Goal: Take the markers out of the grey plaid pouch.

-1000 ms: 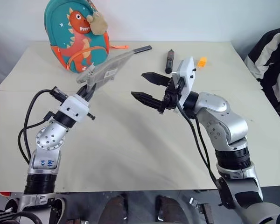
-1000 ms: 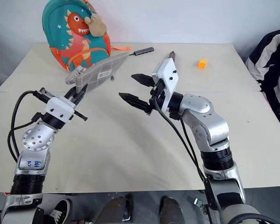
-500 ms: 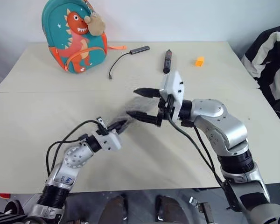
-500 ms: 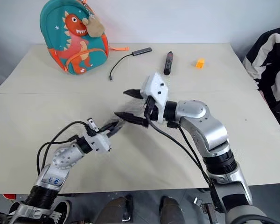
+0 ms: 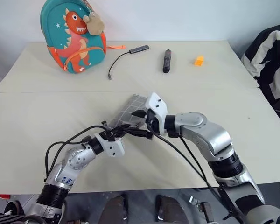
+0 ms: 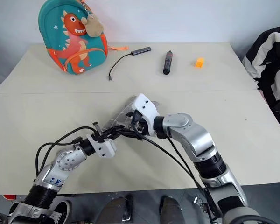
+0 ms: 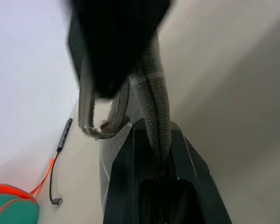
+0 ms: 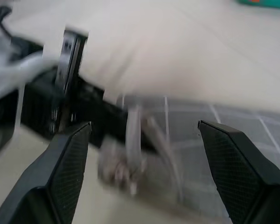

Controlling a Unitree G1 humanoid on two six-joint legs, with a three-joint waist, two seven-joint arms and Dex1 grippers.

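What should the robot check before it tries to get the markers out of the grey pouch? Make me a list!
1. Left gripper holding the grey plaid pouch: ok, it is shut on the pouch's near end, as the left wrist view shows.
2. Right gripper ready to reach in: ok, its fingers are wide open, right by the pouch.
3. Pouch lying on the table: ok, it rests low in the middle, between both arms.
4. Pouch opening unzipped: cannot tell, the grippers hide it.
5. Markers inside: cannot tell, none can be seen.
6. Other things out of the way: ok, the backpack, cable and black pen lie far back.
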